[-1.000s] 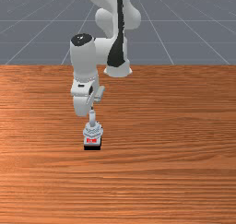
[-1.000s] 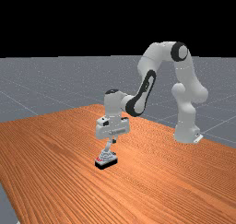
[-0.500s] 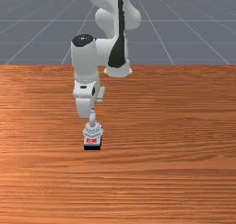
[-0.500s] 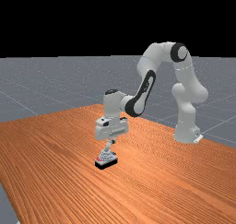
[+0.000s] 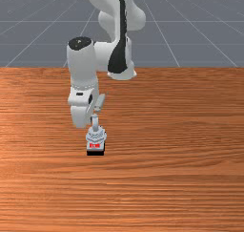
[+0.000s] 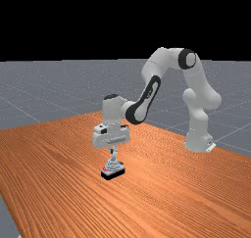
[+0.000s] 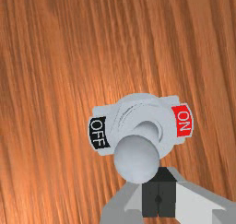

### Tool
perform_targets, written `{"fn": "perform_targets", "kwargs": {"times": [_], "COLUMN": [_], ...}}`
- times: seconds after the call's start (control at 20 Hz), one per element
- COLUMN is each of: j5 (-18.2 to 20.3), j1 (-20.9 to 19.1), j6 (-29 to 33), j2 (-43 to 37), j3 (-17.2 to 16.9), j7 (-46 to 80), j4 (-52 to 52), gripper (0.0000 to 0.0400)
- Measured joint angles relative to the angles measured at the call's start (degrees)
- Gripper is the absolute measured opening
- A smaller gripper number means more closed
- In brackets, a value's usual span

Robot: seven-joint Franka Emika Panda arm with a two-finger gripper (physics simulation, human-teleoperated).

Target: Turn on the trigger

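In the far view my gripper (image 6: 112,151) points down at the top of the trigger's lever (image 6: 114,155). The trigger's grey body with its black base (image 6: 113,171) rests on the table. The front view has the lever (image 5: 95,123) rising from the base, the red label (image 5: 95,145) on the camera's side. In the wrist view my gripper (image 7: 159,177) is shut, black pads together, beside the round lever knob (image 7: 137,158); contact cannot be told. The knob sits nearer the black OFF label (image 7: 98,132) than the red ON label (image 7: 183,121).
The orange-brown table (image 5: 181,145) spreads around the trigger. The arm's base (image 6: 198,140) stands at the far view's right, and the forearm (image 6: 148,95) reaches leftward above the table.
My hand has shifted toward the front view's left and slightly nearer that camera; in the far view it has gone left, its tip passing from the lever top's right to its left.
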Motion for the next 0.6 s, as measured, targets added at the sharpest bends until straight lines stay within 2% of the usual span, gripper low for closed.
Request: {"fn": "perform_targets", "kwargs": {"times": [0.05, 0.1, 0.25, 0.35, 0.45, 0.5, 0.6], "j5": [-0.08, -0.91, -1.02, -0.44, -0.61, -3.02, -3.06], "j1": [0.02, 0.78, 0.69, 0.22, 0.31, 2.21, 2.47], "j6": [0.06, -6.41, -4.78, 0.34, 0.45, 1.05, 1.22], "j2": [-0.02, 1.18, -1.07, -2.79, -2.94, -3.13, -3.37], "j3": [0.02, -0.85, -0.98, -0.48, -0.39, -2.09, -2.11], "j7": [-0.06, 2.44, 2.21, 0.68, 0.58, 4.99, 5.81], "j4": [-0.08, 2.95, -0.85, -4.46, -4.69, -5.13, -5.48], "gripper": [0.0, 0.0, 0.0, 0.0, 0.0002, 0.0, 0.0002]}}
